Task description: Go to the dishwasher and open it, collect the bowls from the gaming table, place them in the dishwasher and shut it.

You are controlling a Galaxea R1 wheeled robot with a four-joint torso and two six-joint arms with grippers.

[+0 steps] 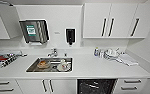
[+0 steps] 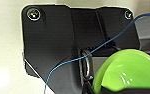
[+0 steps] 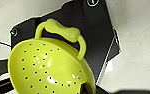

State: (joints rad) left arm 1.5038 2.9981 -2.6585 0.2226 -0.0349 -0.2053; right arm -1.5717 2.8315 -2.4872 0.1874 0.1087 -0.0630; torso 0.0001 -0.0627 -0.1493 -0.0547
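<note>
The left gripper (image 2: pixel 108 87) has a smooth lime bowl (image 2: pixel 128 71) in it, gripped at the rim as far as I can judge; the fingers themselves are hard to make out, but the bowl rides right at the wrist with pale floor behind it. The right gripper (image 3: pixel 87 88) carries the second bowl (image 3: pixel 48 67), this one pierced with small holes and topped by a loop handle (more a strainer than a bowl, though the same lime colour); its rim runs down into the dark fingers at the picture's edge, so I take it as clamped there.

So both bowls are collected and off the gaming table. Nearest in the head view, the dishwasher (image 1: pixel 96 86) sits under the counter (image 1: pixel 91 67) with its dark interior and racks showing, so it looks open and the opening step looks done. Beside it are white cabinet doors and drawers (image 1: pixel 132 85). Above, the sink (image 1: pixel 49 64) holds some dishes, one with orange contents. Further back on the counter stand bottles and white dishes (image 1: pixel 108 53), and on the wall a paper towel dispenser (image 1: pixel 34 30) and a dark soap dispenser (image 1: pixel 70 35).

Left to do, by my reckoning: place both bowls in the racks and shut the door.
</note>
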